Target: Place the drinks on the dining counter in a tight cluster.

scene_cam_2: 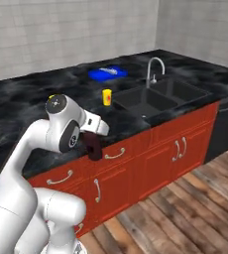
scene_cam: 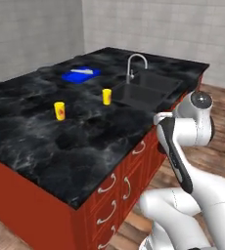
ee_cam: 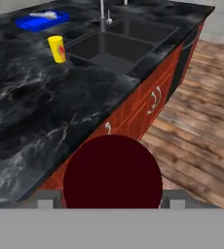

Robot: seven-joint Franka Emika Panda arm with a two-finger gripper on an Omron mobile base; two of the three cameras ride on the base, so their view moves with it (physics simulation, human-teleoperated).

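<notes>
Your gripper (ee_cam: pixel 113 199) is clamped on the dark maroon bottle (scene_cam_2: pixel 93 147), held off the front edge of the dining counter (scene_cam: pixel 46 146), level with the red drawer fronts (scene_cam_2: pixel 106 173). You see the bottle end-on in the hand view, its long axis along the fingers. The blue tray (scene_cam: pixel 80 74) carries something pale. Two yellow cans (scene_cam: pixel 59 110) (scene_cam: pixel 106 96) stand upright, apart, near the sink (scene_cam: pixel 144 90). Broad bare stone lies at the near corner.

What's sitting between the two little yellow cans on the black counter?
Nothing. In the left base view, only bare black marbled dining counter lies between the yellow can and the other yellow can near the sink.
</notes>
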